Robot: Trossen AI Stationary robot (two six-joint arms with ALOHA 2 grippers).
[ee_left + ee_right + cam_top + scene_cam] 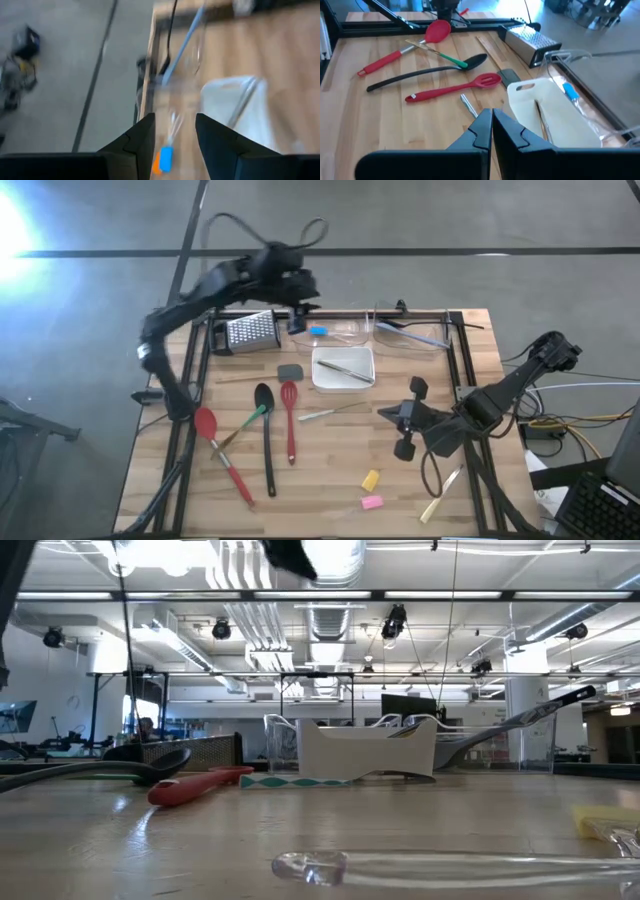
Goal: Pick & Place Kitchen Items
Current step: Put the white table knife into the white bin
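My left gripper is open over the table's far edge, above a clear bin that holds a blue piece and an orange piece. My right gripper is shut and empty, right of centre, pointing toward the table's left. A teal-and-white-handled utensil lies on the table just ahead of it. A red spatula, a black spoon, a red slotted spoon, a yellow piece and a pink piece lie flat on the table.
A steel grater lies at the far left. A white square tray holds a thin utensil. A second clear bin holds a grey-blue spoon. A wooden stick lies near the front right. A black frame runs along the table's left side.
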